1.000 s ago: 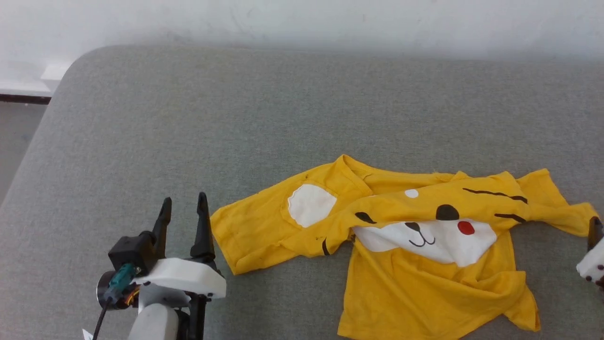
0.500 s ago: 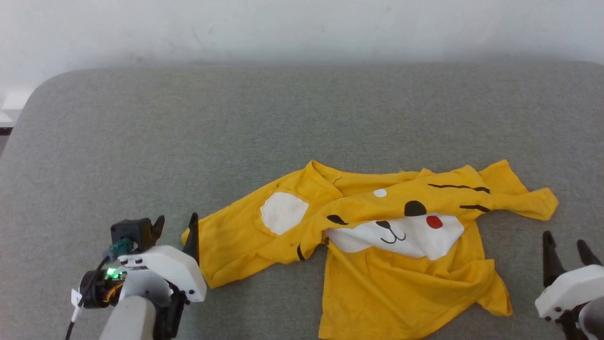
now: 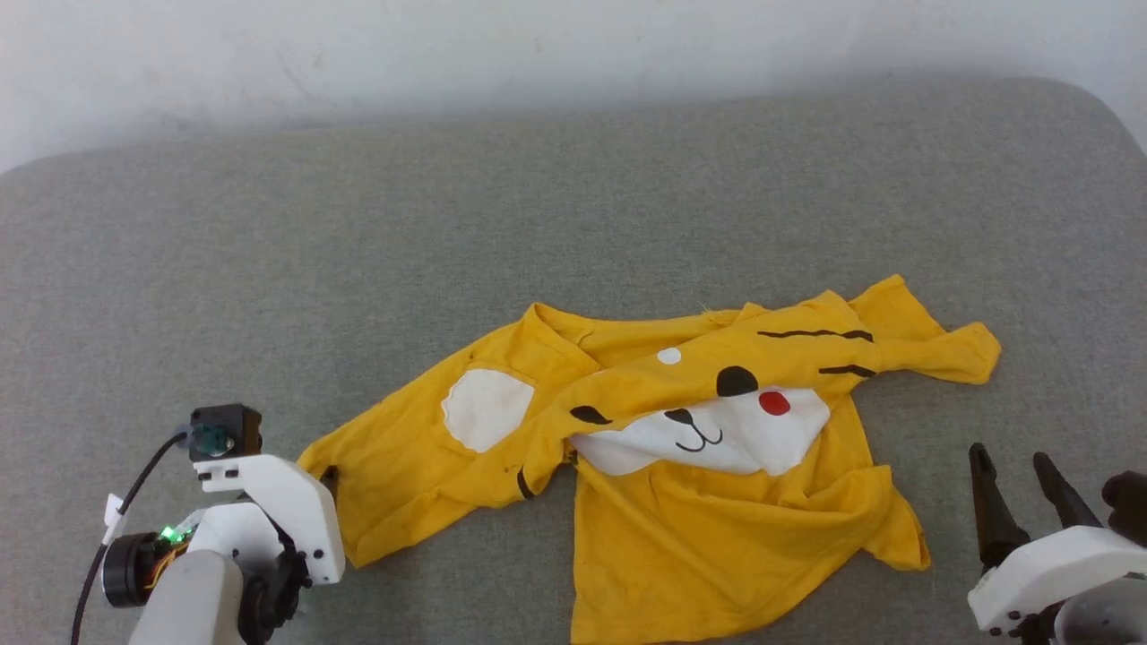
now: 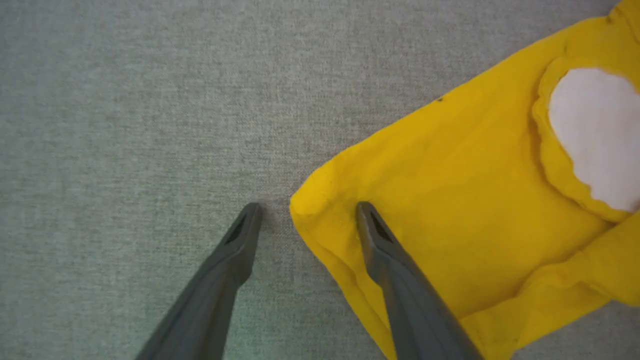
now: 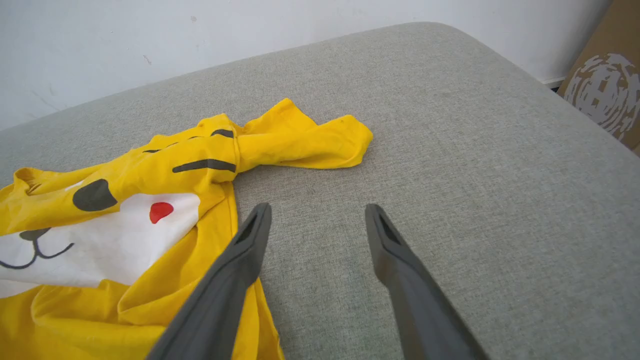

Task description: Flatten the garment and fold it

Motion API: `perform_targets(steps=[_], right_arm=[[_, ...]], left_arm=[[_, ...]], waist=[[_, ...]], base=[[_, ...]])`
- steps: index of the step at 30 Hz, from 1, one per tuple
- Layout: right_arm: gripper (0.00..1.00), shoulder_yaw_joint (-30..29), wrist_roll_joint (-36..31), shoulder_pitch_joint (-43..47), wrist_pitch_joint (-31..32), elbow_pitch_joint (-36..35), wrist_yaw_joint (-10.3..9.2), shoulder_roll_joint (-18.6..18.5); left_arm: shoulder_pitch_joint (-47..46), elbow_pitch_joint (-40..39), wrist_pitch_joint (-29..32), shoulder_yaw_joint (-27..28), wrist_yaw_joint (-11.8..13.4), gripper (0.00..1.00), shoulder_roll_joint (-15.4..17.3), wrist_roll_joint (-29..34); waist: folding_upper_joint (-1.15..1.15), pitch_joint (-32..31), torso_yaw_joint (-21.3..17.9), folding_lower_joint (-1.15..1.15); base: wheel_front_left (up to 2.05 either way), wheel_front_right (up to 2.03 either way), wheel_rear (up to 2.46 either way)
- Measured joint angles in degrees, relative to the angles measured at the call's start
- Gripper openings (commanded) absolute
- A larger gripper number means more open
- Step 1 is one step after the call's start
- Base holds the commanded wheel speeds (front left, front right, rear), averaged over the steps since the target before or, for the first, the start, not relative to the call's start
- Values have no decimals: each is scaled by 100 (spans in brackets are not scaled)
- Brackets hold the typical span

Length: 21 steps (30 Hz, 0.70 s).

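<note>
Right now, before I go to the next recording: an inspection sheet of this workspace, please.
Surface: grey fabric pad, rounded corners.
Job's things: yellow T-shirt, crumpled, unfolded, upper part flopped over its print.
Clutter: nothing seen.
Grippers: left gripper open, sleeve corner between its fingers; right gripper open over bare pad beside the T-shirt.
Cables: black cable at the left wrist.
Surroundings: white wall behind; brown cardboard off the pad's right.

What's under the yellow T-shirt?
The grey cushion lies under the T-shirt. Its folded-over upper band covers part of the white face print; whatever else lies beneath the cloth is hidden.
</note>
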Motion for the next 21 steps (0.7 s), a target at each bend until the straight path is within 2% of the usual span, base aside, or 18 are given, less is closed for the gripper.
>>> perform_targets(steps=[6, 7, 8, 9, 10, 15, 21], right_arm=[[100, 79, -41, 19, 3, -53, 0, 1], [100, 80, -41, 19, 4, -63, 0, 1], [100, 81, -41, 19, 15, -70, 0, 1], [100, 89, -42, 19, 20, -81, 0, 1], [100, 96, -55, 19, 21, -101, 0, 2], [100, 51, -557, -80, 20, -271, 0, 2], [100, -213, -1051, -974, 81, -38, 1, -29]], left_arm=[[-144, 3, 720, -19, -13, 100, 81, -186], [-167, -1, 842, -32, -34, 84, 96, -214], [-188, -9, 964, -45, -70, 42, 108, -258], [-199, -24, 1077, -59, -119, 23, 115, -304], [-200, -52, 1139, -65, -164, 0, 115, -350], [-201, -156, 1082, -127, -261, 0, 46, -404], [-201, -211, 1045, -133, -263, 0, 52, -453]], waist=[[0, 49, -101, 0], [0, 49, -103, 0], [0, 46, -101, 0], [0, 43, -98, 0], [0, 42, -93, 0], [0, 83, -66, 0], [0, 164, -11, 0]], base=[[0, 0, 0], [0, 0, 0], [0, 0, 0], [0, 0, 0], [0, 0, 0], [0, 0, 0], [0, 0, 0]])
